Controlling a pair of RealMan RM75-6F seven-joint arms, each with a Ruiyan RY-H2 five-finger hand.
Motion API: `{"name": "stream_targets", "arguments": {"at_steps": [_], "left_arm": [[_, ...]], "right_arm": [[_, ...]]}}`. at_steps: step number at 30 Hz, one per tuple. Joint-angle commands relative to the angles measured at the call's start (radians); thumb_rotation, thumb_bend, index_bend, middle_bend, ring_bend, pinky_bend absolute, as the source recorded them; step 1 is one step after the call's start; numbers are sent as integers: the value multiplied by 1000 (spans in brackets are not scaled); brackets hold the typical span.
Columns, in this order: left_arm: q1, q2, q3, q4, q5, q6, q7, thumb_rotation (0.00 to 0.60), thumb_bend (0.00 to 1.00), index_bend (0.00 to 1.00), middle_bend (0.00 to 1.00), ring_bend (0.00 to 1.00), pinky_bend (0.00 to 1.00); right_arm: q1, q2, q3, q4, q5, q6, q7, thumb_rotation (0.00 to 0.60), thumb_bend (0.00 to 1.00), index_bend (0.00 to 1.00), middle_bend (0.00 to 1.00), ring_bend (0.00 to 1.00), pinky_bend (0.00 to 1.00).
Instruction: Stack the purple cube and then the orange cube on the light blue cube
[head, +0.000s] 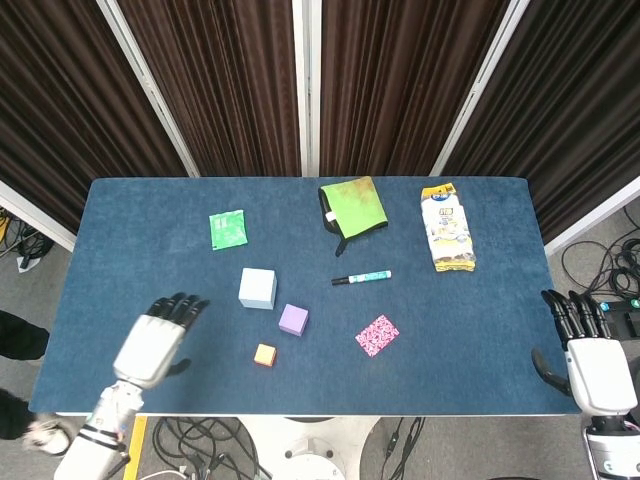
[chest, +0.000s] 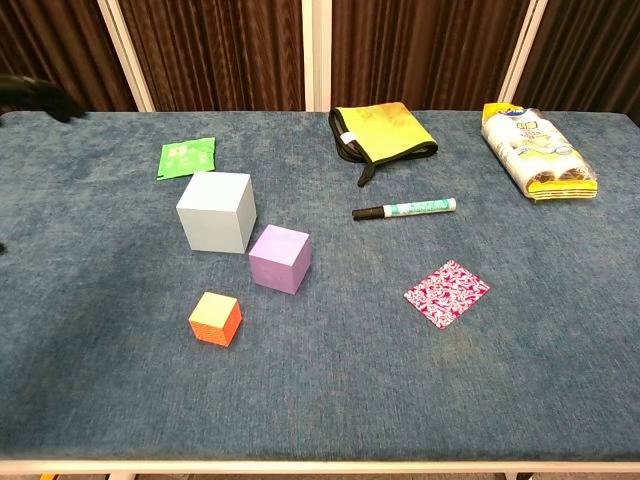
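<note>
The light blue cube (head: 257, 288) (chest: 215, 212) stands left of the table's middle. Just in front and to its right sits the purple cube (head: 293, 320) (chest: 279, 258), and the small orange cube (head: 264, 354) (chest: 215, 319) lies nearer the front edge. My left hand (head: 156, 340) hovers over the front left of the table, fingers spread and holding nothing, well left of the cubes; its dark fingertips (chest: 35, 95) show at the chest view's left edge. My right hand (head: 590, 360) stays off the table's right front corner, fingers apart and empty.
A green packet (head: 228, 229) lies behind the cubes. A green-yellow cloth (head: 353, 207), a teal marker (head: 362, 277), a pink patterned card (head: 377, 335) and a yellow snack bag (head: 447, 228) occupy the middle and right of the blue table (head: 480, 330).
</note>
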Motion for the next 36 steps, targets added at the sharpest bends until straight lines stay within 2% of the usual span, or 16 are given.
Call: {"name": "stream_targets", "arguments": {"at_steps": [1, 4, 9, 17, 23, 28, 36], "left_arm": [[-58, -85, -17, -23, -61, -56, 83, 600, 148, 213, 281, 172, 259], [-97, -154, -24, 5, -56, -84, 121, 600, 148, 216, 284, 181, 262], [-158, -263, -38, 118, -21, -127, 127, 600, 153, 263, 320, 220, 294], [-235, -374, -98, 187, -163, -172, 172, 600, 157, 263, 328, 220, 294], [-297, -463, -119, 259, -242, -184, 220, 600, 160, 263, 331, 221, 295], [-337, -494, -121, 316, -286, -201, 230, 600, 165, 263, 346, 224, 295], [-391, -510, -121, 415, -291, -230, 186, 600, 181, 263, 366, 226, 294]], "right_arm": [[1, 2, 2, -1, 3, -1, 4, 600, 274, 20, 98, 0, 0], [-2, 4, 2, 1, -4, 8, 12, 600, 274, 20, 98, 0, 0], [-5, 6, 1, 4, -13, 18, 26, 600, 272, 20, 97, 0, 0], [-10, 10, 1, 6, -19, 27, 36, 600, 273, 20, 98, 0, 0], [-12, 11, 1, 10, -21, 33, 46, 600, 273, 20, 98, 0, 0], [-11, 16, 4, 9, -15, 29, 56, 600, 273, 20, 98, 0, 0], [-10, 17, 5, 12, -14, 29, 56, 600, 273, 20, 99, 0, 0]]}}
